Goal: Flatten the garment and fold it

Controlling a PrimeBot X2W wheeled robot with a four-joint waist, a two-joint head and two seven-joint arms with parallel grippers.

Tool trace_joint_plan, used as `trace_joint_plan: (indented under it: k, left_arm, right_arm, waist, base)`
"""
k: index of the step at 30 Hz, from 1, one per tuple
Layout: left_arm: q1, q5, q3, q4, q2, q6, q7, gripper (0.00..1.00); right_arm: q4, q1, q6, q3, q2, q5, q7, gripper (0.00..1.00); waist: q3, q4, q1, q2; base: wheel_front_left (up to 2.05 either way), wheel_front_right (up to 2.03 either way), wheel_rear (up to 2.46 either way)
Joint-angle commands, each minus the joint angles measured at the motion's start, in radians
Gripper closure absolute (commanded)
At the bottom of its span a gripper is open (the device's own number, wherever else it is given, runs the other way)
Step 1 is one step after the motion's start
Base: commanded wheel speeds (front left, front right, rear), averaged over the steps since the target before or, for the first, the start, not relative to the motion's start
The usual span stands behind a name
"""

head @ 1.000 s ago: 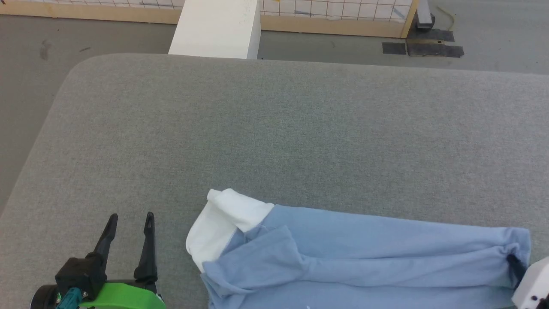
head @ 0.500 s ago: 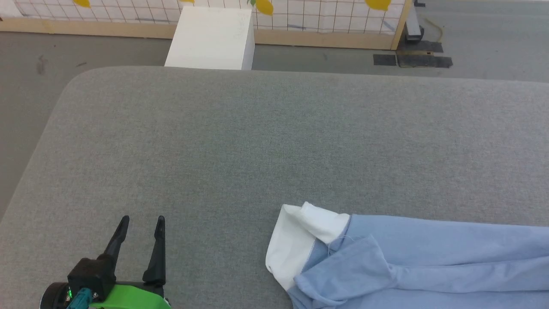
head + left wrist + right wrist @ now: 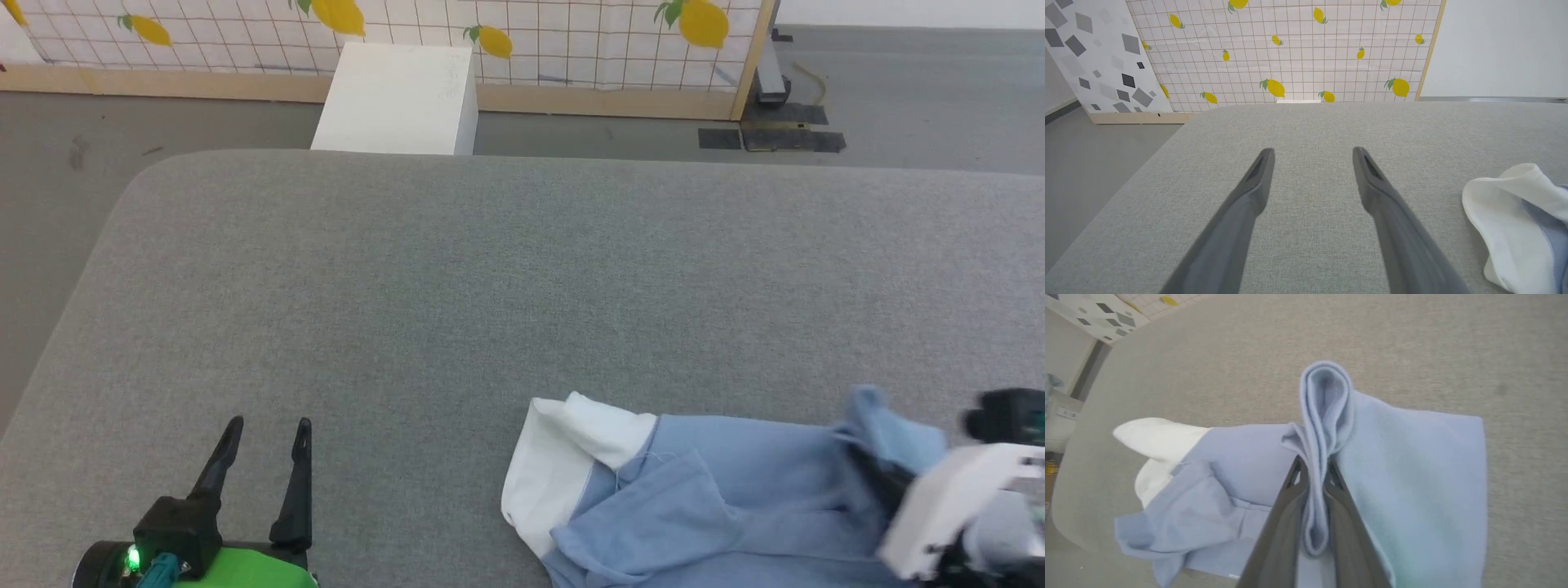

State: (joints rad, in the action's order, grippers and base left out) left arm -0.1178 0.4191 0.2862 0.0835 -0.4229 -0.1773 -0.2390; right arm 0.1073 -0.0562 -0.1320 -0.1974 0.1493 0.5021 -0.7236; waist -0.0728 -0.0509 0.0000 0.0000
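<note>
Right gripper (image 3: 1312, 468) is pinching the garment (image 3: 1412, 469)!
A blue fold is poking up between its jaws; left gripper (image 3: 265, 423) is gaping wide, well apart.

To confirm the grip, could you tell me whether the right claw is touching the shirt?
Touching: the right wrist view shows the right claw pinching a fold of the shirt.
</note>
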Motion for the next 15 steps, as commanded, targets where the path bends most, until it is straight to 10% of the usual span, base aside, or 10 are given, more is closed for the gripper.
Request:
trace_joint_plan:
  k: [1,15]
  left_arm:
    - [-0.002,-0.002,-0.003,0.006,-0.009,-0.005,0.002,0.00]
    - [0.028,-0.002,0.027,0.007,-0.004,0.002,0.021,0.00]
  right_arm:
    - [0.034,-0.005,0.001,0.043,-0.022,0.022,-0.017,1.00]
    - [0.044,0.154,0.001,0.463,-0.082,0.030,-0.071,1.00]
  waist:
    - [0.004,-0.001,0.0000,0.0000]
    - [-0.017,-0.057,0.0000,0.0000]
  base:
    - [0.00,0.00,0.00]
    - [0.00,0.00,0.00]
